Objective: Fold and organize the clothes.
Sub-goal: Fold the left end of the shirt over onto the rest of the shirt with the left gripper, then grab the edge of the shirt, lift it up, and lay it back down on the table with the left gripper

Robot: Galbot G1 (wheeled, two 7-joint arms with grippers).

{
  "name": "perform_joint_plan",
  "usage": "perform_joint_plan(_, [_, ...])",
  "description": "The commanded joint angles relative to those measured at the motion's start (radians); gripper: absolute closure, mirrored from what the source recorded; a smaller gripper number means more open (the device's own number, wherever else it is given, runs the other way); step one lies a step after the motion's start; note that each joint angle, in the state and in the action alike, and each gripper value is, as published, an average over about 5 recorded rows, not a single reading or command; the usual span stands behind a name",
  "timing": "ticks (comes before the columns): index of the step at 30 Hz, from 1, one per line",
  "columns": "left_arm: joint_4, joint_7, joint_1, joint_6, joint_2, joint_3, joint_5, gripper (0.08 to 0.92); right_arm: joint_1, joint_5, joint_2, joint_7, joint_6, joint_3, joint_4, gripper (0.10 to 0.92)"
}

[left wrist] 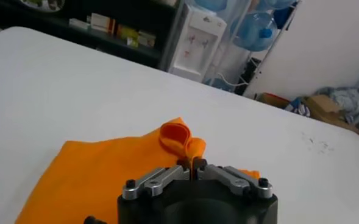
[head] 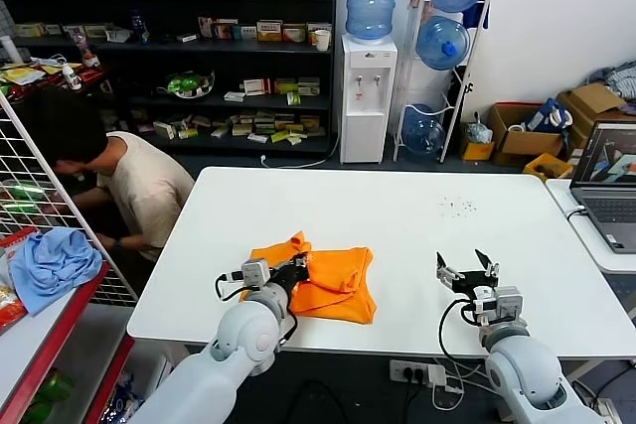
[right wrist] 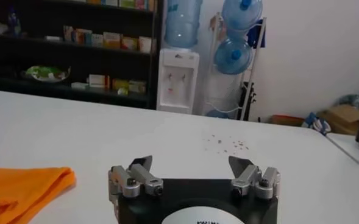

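White surface (head: 417, 235) at frame centre: left end effector (left wrist: 192, 166) pinches orange T-shirt (head: 333, 285) mid-fold; right end effector (head: 467, 270) wide open, empty. Next, carry the fold across.

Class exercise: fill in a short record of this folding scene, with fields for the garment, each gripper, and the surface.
garment: orange T-shirt, partly folded, bunched near the middle
left gripper: shut on a fold of the orange T-shirt
right gripper: open, over bare table, apart from the shirt
surface: white table
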Motion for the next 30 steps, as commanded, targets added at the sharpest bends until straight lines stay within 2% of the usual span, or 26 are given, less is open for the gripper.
perform_joint_plan(1, [0.056,0.036,-0.03,0.02,-0.067,0.096,0.008,0.886,0.017,-0.016,0.012,0.0,0.028,0.007,-0.036,0.203])
perform_joint_plan(6, [0.041,0.065,-0.035,0.038,-0.039,0.122,-0.01,0.886,0.01,-0.012,0.013,-0.001,0.029,0.009,-0.036,0.203])
perform_joint_plan(12, [0.073,0.084,-0.034,0.011,-0.077,0.114,0.013,0.886,0.006,-0.012,0.018,-0.001,0.028,0.006,-0.031,0.203])
perform_joint_plan(16, [0.063,0.104,-0.029,-0.053,-0.076,0.089,0.017,0.864,0.007,-0.012,0.023,-0.001,0.028,0.004,-0.028,0.203])
perform_joint_plan(23, [-0.047,0.148,0.001,-0.18,-0.021,0.015,-0.059,0.682,0.02,-0.016,0.037,-0.001,0.024,-0.012,-0.031,0.203])
perform_joint_plan(30, [-0.131,0.17,0.058,-0.185,0.137,-0.072,-0.077,0.474,0.029,-0.017,0.035,-0.005,0.017,-0.022,-0.031,0.203])
